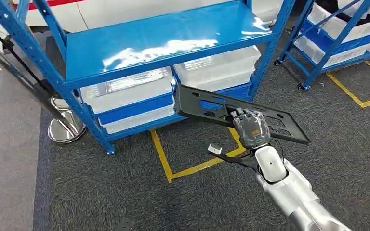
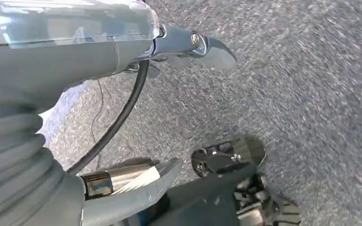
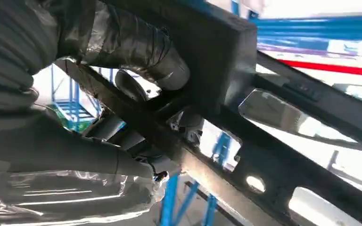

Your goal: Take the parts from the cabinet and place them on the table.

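Before the blue cabinet (image 1: 164, 38), right hand (image 1: 251, 127) fingers (image 3: 136, 44) clamp the black part (image 1: 236, 113); left hand's (image 2: 188, 44) grip unclear.

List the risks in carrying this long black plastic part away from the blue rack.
1. The right hand grips the long black perforated plastic part near its middle, so either end may sag or twist out of the grip.
2. One end sits close to the blue metal rack and its clear plastic bins; turning away may knock it against a post.
3. The loose black cable at the wrist may snag.
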Available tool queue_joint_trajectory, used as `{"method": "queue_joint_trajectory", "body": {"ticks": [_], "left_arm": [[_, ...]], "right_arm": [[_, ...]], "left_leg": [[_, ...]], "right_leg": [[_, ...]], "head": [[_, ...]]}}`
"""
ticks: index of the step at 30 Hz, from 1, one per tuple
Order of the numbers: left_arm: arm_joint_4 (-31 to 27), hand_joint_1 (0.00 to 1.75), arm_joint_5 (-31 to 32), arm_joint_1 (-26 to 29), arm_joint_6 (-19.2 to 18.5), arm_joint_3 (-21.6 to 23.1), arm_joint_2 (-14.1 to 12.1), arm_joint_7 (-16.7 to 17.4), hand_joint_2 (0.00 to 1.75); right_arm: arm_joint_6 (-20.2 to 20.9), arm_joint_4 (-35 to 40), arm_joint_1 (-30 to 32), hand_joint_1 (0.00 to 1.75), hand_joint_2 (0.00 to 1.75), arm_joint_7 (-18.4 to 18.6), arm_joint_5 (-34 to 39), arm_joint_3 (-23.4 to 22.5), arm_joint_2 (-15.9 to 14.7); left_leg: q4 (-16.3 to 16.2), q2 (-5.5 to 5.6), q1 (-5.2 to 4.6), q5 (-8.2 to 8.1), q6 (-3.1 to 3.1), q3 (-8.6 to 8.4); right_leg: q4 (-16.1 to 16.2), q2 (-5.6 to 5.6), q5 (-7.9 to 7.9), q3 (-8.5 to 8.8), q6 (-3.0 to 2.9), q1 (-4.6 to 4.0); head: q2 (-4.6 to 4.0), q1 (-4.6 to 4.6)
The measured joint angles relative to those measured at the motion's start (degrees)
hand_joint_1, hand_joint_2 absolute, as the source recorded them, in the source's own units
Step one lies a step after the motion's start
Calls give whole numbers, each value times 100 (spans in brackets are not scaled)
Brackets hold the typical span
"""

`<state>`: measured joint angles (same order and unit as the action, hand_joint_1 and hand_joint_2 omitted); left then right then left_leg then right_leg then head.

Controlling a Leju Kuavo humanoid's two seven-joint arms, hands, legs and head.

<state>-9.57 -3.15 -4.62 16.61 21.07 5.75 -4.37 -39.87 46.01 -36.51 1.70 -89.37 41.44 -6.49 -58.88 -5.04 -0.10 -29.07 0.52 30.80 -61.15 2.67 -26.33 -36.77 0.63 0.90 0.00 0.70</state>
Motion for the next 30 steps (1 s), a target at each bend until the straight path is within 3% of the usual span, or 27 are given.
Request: {"method": "queue_joint_trajectory", "body": {"ticks": [2,4,5,7,8,9,10,11,12,13,14,16,17,18,19,20,22,23,24,25,26,27,28,29,30], "left_arm": [[0,0,0,0,0,0,0,0,175],[0,0,2,-2,0,0,0,-11,175],[0,0,2,3,0,0,0,-13,175],[0,0,2,23,0,0,0,-13,175],[0,0,2,35,0,0,0,-13,175],[0,0,2,43,0,0,0,-13,175],[0,0,2,43,0,0,0,-15,175],[0,0,4,38,0,0,0,-24,175],[0,0,11,34,0,0,0,-35,175],[2,0,13,44,2,-2,-42,-37,175],[2,0,13,65,11,-2,-37,-46,175],[2,0,13,34,11,-2,-35,-48,175],[0,0,11,39,11,-2,-35,-48,175],[2,0,17,23,11,-2,-21,-52,175],[0,0,20,20,13,-4,-26,-55,175],[0,0,22,25,11,-4,-22,-66,175],[0,0,24,51,9,-4,-24,-63,175],[0,0,24,54,11,-4,-24,-63,175],[0,0,26,54,11,-4,-22,-66,175],[0,0,31,50,17,-4,-22,-66,175],[0,0,31,49,26,-4,-20,-66,175],[0,0,33,46,35,-4,-20,-66,175],[0,0,35,44,41,-4,-22,-66,175],[0,0,37,42,48,-4,-22,-66,175],[0,0,37,30,52,-4,-20,-66,175]], "right_arm": [[0,-11,7,175,175,0,0,-11,-15],[-2,-9,-3,175,175,0,0,-33,-11],[-2,-9,-2,175,175,0,-2,-33,-2],[0,-9,17,175,175,0,-9,-35,9],[0,-9,45,175,175,-2,-9,-37,9],[0,-9,64,175,175,-2,-11,-39,9],[0,-9,69,175,175,2,-18,-42,9],[-2,-7,68,175,175,7,-22,-46,9],[-2,-2,64,175,175,15,-24,-50,11],[-2,0,61,175,175,24,-24,-55,18],[0,0,46,175,175,24,-24,-59,20],[-2,11,68,175,175,22,-24,-83,37],[-4,13,72,175,175,20,-24,-90,33],[-4,11,91,175,175,22,-24,-111,-13],[-4,22,77,175,175,26,-24,-133,-13],[-4,28,56,175,175,33,-24,-140,-13],[-4,26,59,175,175,46,-26,-140,-13],[-4,26,70,175,175,74,-26,-140,-15],[-2,24,72,175,175,116,-26,-140,-31],[-4,24,69,175,175,173,-26,-140,-46],[-4,24,57,175,175,238,-26,-138,-57],[-4,26,27,175,175,282,-26,-133,-63],[-4,22,-17,175,175,306,-26,-129,-66],[-4,24,-48,175,175,339,-26,-118,-66],[-4,18,-66,175,175,345,-26,-111,-72]], "left_leg": [[-9,-91,21,-15,-50,-1],[-310,313,60,-317,-94,133],[-712,407,65,-550,-103,299],[-1577,451,64,-896,-109,695],[-1784,452,64,-879,-94,804],[-1641,457,63,-700,-65,747],[-1333,475,60,-475,-30,612],[-813,542,50,-170,22,381],[-306,729,34,82,93,168],[-201,1039,60,19,146,97],[-163,1029,44,102,127,122],[-143,921,-4,111,133,110],[-13,836,12,149,150,58],[231,713,95,159,153,-27],[289,667,77,220,197,-29],[298,579,68,240,220,-25],[273,424,56,232,220,-3],[249,348,56,227,216,9],[228,285,57,218,213,22],[199,209,60,198,202,32],[173,141,64,174,180,31],[129,84,64,137,146,30],[111,33,31,111,105,54],[61,-13,1,92,74,65],[61,-57,-4,89,59,56]], "right_leg": [[22,-114,36,-32,-83,-1],[40,-201,75,-41,-152,27],[40,-259,87,-57,-171,27],[38,-381,105,-81,-197,5],[38,-457,112,-85,-204,-11],[38,-531,117,-85,-205,-22],[35,-599,121,-83,-204,-30],[35,-674,128,-79,-201,-37],[35,-746,139,-72,-190,-41],[44,-781,168,-104,-154,-15],[36,-851,196,-129,-111,10],[89,-1004,262,-172,-11,87],[149,-1088,316,-167,54,51],[131,-995,277,-202,41,47],[6,-645,136,-270,75,-16],[-361,-435,-105,-428,105,-9],[-1200,-316,-470,-756,166,13],[-1418,-301,-511,-832,192,32],[-1386,-292,-443,-791,209,47],[-1073,-264,-259,-603,220,56],[-577,-205,-34,-306,221,59],[-49,-40,155,5,215,53],[130,207,13,92,161,-34],[155,83,79,59,64,-46],[139,45,78,41,38,-55]], "head": [[0,-2],[0,4],[0,11],[0,9],[0,9],[0,9],[0,9],[0,9],[0,11],[0,-15],[0,-6],[0,35],[0,33],[0,31],[0,-18],[0,-19],[0,-20],[0,-24],[0,-22],[0,-24],[0,-24],[0,-24],[0,-26],[0,-11],[0,-11]]}}
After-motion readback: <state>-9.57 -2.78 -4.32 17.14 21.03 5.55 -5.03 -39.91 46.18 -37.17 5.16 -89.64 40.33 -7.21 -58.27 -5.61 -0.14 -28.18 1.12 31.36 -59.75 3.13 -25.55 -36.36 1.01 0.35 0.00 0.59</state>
